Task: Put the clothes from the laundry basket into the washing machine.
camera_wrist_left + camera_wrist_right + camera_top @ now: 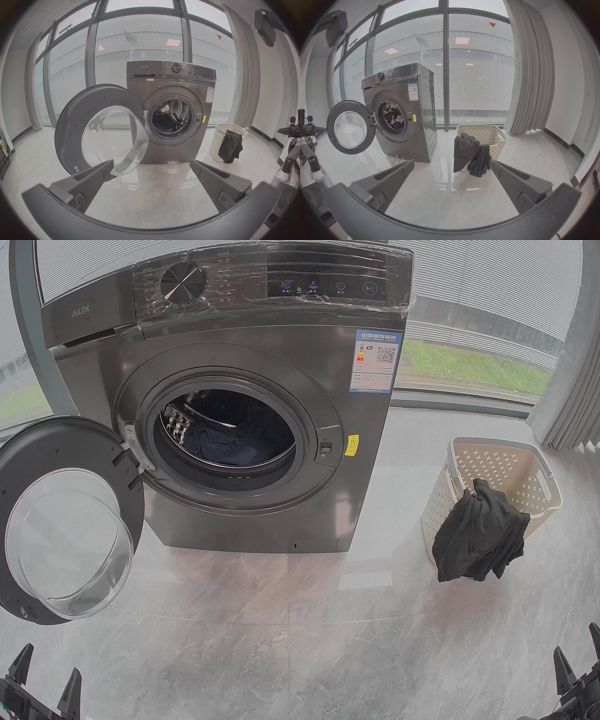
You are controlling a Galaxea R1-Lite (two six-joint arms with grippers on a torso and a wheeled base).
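Note:
A grey front-loading washing machine (250,427) stands ahead with its round door (62,521) swung open to the left. Dark clothes (231,440) lie inside the drum. To its right a cream laundry basket (537,477) sits on the floor with a black garment (478,534) draped over its front rim. My left gripper (45,674) is open low at the near left, far from the machine. My right gripper (578,649) is open low at the near right, short of the basket. Both hold nothing. The basket (497,136) and garment (470,151) lie ahead in the right wrist view.
Glossy grey tiled floor (300,627) spreads between me and the machine. Tall windows run behind the machine, and a grey curtain (572,396) hangs at the far right beside the basket. The open door juts out over the floor on the left.

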